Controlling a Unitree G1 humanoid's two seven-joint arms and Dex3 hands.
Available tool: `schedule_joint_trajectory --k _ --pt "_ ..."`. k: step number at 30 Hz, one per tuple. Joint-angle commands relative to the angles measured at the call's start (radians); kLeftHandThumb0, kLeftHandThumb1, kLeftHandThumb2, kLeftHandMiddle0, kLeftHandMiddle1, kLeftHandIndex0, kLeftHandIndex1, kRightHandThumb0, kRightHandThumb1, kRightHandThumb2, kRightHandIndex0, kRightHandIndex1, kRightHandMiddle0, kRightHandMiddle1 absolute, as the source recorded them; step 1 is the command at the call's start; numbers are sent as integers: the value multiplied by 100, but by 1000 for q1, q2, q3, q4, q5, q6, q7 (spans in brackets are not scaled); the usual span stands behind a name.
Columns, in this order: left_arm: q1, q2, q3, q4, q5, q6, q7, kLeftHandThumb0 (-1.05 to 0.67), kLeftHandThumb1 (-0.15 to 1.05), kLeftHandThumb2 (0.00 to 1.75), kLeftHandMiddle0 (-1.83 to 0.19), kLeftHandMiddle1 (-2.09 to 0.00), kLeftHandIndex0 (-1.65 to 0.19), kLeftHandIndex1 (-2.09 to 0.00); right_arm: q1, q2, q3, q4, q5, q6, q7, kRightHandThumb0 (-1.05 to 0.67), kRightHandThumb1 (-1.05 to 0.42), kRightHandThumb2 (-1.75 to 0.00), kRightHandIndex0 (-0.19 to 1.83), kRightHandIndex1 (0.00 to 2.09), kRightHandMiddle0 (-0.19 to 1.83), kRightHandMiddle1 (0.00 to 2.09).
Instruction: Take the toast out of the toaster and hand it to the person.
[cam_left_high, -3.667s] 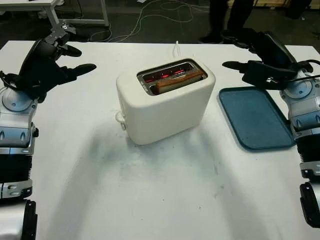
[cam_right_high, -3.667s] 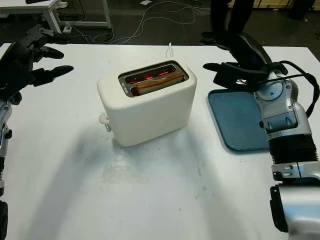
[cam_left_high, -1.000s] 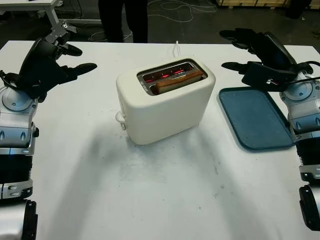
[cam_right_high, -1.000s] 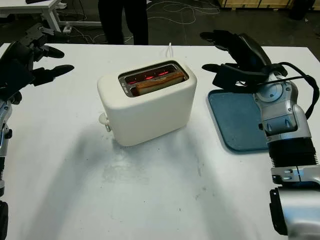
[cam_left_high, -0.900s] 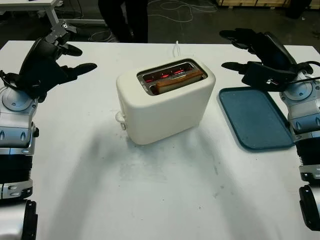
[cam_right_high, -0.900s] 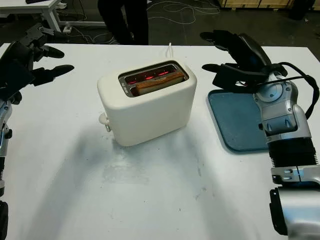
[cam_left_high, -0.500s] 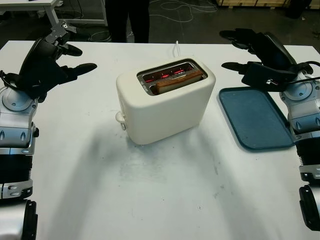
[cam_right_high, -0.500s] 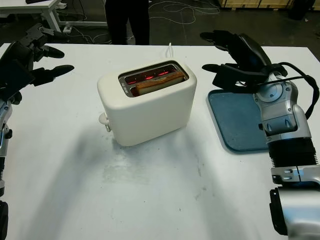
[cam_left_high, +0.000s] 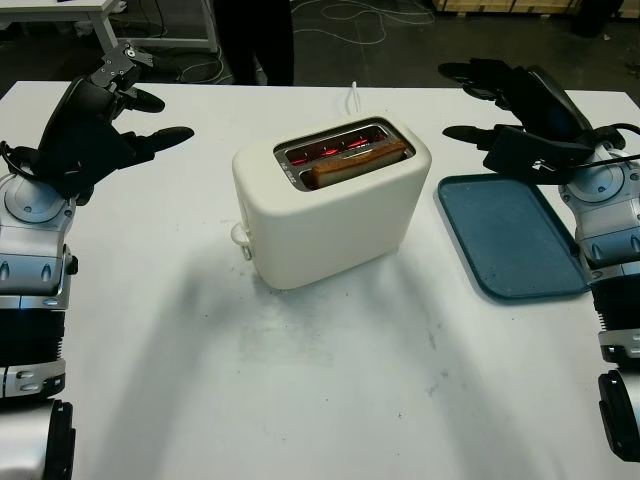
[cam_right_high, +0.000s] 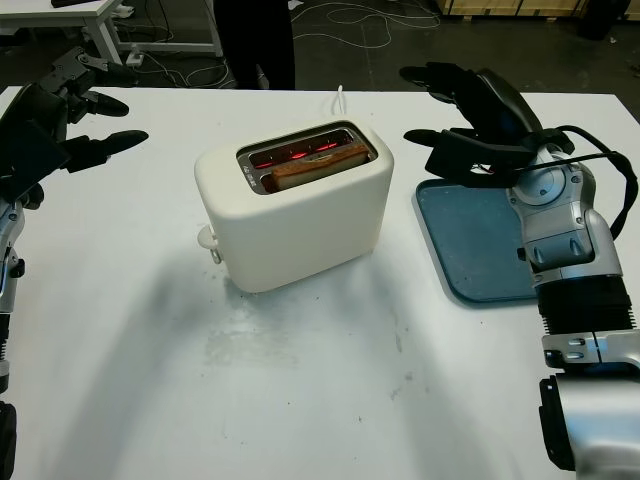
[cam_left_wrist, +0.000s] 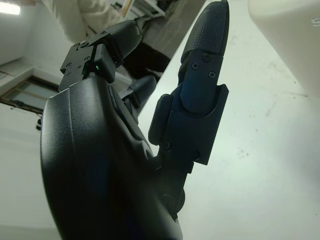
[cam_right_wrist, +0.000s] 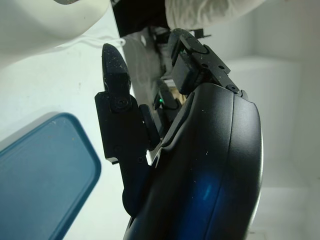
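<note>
The toaster (cam_left_high: 330, 205) looks smooth, matt cream plastic; the tray (cam_left_high: 515, 237) matt blue plastic; my desk (cam_left_high: 330, 380) scuffed matt white.

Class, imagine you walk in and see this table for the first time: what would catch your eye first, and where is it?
The white toaster at the table's middle stands out, its slots glowing red with a slice of toast in the nearer slot. A blue tray lies to its right. The left hand and right hand, both open, hover on either side, and a person's legs stand beyond the far edge.
</note>
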Motion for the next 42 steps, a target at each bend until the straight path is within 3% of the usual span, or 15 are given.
schedule_joint_trajectory --k 1,9,17,29,42 --pt "2 -5 2 -1 -10 -3 3 -78 90 0 0 -123 -3 -107 5 3 -5 -5 8 2 -1 -35 -92 -13 46 0 45 0" --pt "2 -5 2 -6 -11 3 2 -76 90 0 0 -123 -3 -107 2 -1 -1 2 1 -13 -7 -39 -92 -13 48 1 45 1" --pt "6 -5 3 -4 -10 1 4 -78 90 0 0 -123 -4 -107 7 -2 -1 -33 -1 30 6 -32 -92 -13 46 0 44 0" --pt "21 -2 12 -14 -15 -2 2 -74 89 1 0 -122 -3 -107 -7 -1 7 22 8 -20 8 -40 -92 -15 46 0 43 0" --pt "22 2 10 -9 -9 -2 1 -75 90 1 0 -121 -3 -106 5 -1 1 -8 10 12 27 -32 -92 -16 44 0 41 0"
